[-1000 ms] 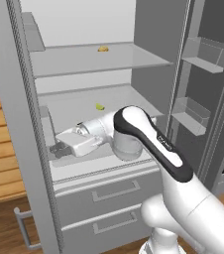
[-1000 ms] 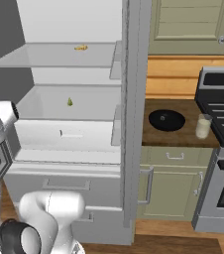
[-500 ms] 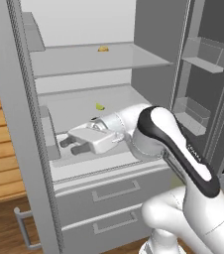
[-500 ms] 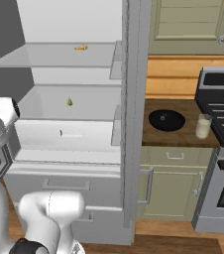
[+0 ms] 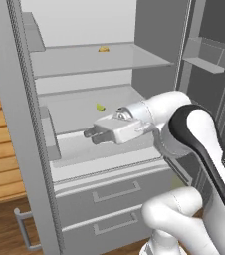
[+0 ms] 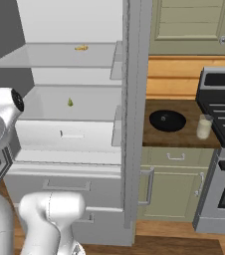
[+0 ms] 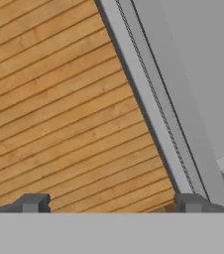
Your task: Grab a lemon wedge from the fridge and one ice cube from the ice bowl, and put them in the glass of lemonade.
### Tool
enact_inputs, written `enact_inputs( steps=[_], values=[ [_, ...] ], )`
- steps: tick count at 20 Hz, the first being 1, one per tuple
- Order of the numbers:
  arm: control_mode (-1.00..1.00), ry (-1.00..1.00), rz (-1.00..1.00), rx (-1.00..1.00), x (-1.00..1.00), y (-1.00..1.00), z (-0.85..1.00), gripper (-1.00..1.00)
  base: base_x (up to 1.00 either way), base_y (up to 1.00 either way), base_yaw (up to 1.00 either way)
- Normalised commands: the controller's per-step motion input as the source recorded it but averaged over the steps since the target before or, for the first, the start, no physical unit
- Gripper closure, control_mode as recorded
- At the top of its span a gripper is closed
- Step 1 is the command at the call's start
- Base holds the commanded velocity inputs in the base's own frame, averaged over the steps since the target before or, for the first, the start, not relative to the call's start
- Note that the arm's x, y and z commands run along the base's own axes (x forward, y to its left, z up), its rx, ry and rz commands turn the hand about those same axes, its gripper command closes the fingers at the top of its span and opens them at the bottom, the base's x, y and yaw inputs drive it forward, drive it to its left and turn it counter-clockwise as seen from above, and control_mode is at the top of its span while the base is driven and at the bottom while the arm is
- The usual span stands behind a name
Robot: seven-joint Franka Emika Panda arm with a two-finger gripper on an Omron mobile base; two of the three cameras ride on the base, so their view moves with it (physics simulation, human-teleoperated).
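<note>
End effector (image 5: 90, 136) in front of the open fridge (image 5: 89, 164), fingers spread wide, holding nothing.

I see it lying level in front of the shelves, pointing left toward the left door edge. The lemon wedge (image 5: 100, 106) sits behind it on the middle shelf, apart from the fingers, with bare shelf around it; a small orange-yellow lump (image 5: 103, 49) is on the shelf above. On the worktop (image 6: 184, 142) right of the fridge, the ice bowl (image 6: 167, 120) sits near the glass of lemonade (image 6: 203, 126), not touching, both short of the front edge.
</note>
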Motion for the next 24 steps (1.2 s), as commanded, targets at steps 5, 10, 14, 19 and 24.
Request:
enact_inputs(
  steps=[5,10,14,19,24],
  values=[
    [-1.0,0.18,-0.36,-0.35,0.4,-0.17,0.07,-1.0,0.0,0.0,0.0],
    [-1.0,0.32,-0.54,-0.42,0.87,-0.37,-0.05,-1.0,0.0,0.0,0.0],
    [-1.0,0.37,-0.52,-0.41,0.97,-0.34,-0.25,-1.0,0.0,0.0,0.0],
    [-1.0,0.25,-0.34,-0.28,1.0,-0.23,-0.68,-1.0,0.0,0.0,0.0],
    [-1.0,0.06,-0.15,-0.32,1.0,-0.2,-0.42,-1.0,0.0,0.0,0.0]
  ],
)
